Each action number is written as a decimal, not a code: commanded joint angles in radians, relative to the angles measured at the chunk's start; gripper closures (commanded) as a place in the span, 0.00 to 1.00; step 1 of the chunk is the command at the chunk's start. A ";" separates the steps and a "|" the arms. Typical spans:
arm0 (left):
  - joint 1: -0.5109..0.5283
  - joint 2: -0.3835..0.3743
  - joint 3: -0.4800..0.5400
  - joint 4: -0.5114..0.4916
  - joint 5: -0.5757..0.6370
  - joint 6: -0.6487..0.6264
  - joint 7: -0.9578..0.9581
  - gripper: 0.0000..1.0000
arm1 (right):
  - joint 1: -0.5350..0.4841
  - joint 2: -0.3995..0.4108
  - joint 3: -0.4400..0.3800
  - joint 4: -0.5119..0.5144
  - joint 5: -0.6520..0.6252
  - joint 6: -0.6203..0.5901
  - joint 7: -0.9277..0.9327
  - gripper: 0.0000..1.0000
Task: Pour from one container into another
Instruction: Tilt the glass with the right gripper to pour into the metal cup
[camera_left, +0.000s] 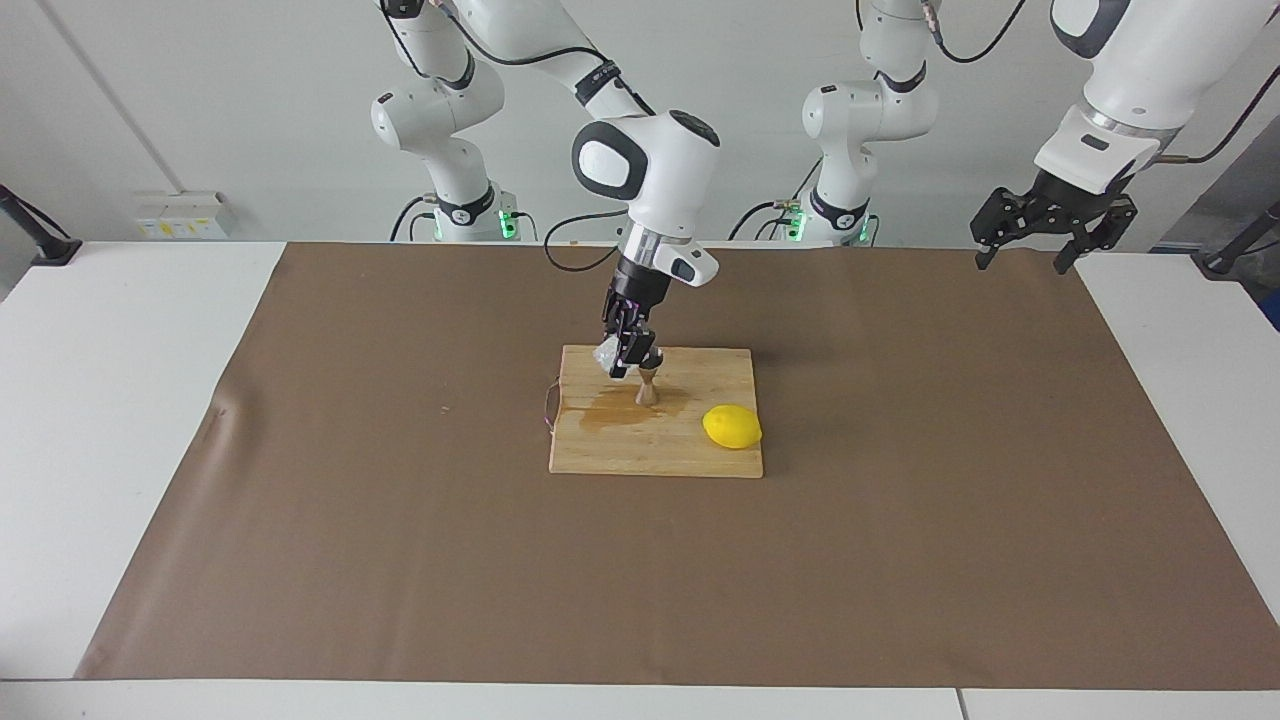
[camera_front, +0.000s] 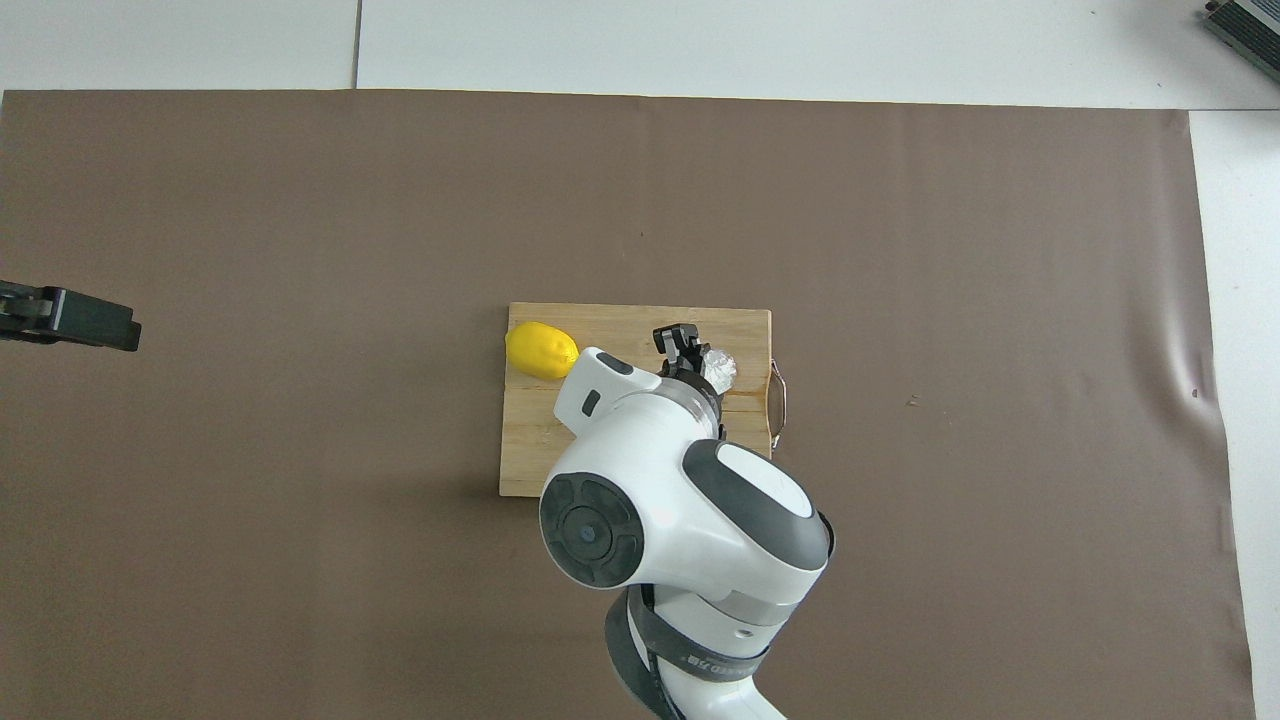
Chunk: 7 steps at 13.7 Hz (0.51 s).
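My right gripper is shut on the whitish translucent cup, which it holds tilted just above the steel jigger. The jigger stands upright on the wooden cutting board. A wet brownish patch spreads on the board around the jigger's foot. In the overhead view the cup peeks out beside the right gripper, and the arm hides the jigger. My left gripper waits open, raised over the left arm's end of the table.
A yellow lemon lies on the board toward the left arm's end. The board has a wire handle on its edge toward the right arm's end. A brown mat covers the table.
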 joint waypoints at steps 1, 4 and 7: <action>-0.011 -0.007 0.007 -0.014 0.009 -0.008 -0.002 0.00 | -0.003 -0.015 0.006 -0.021 -0.034 0.015 0.026 0.85; -0.011 -0.007 0.007 -0.014 0.009 -0.013 -0.003 0.00 | -0.003 -0.015 0.010 -0.019 -0.029 0.003 0.032 0.85; -0.011 -0.007 0.007 -0.014 0.009 -0.013 -0.003 0.00 | 0.008 -0.017 0.012 -0.015 -0.032 -0.020 0.030 0.85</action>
